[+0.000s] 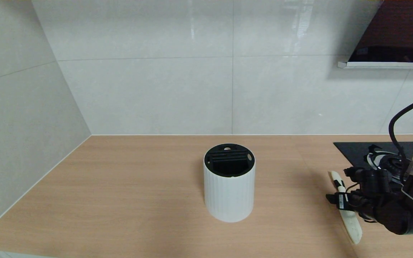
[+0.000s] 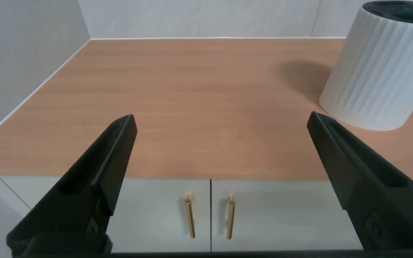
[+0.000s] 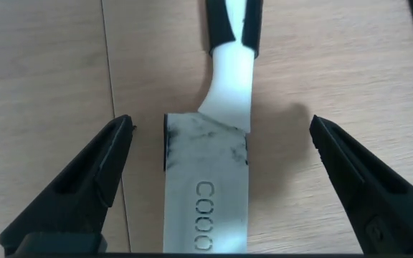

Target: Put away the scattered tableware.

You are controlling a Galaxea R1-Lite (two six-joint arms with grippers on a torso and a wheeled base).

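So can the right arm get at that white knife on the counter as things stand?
Probably yes. The right gripper hangs directly over the white knife, open, with a finger on either side of the blade and nothing between. The knife lies flat on the counter.

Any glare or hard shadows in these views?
Head view: bright streaks of glare on the wall tiles; left wrist view: soft shadow beside the ribbed holder; right wrist view: faint shadow alongside the knife, no glare.

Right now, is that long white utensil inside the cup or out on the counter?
Out. The utensil lies flat on the wooden counter, apart from the upright white cup, beneath the open right gripper.
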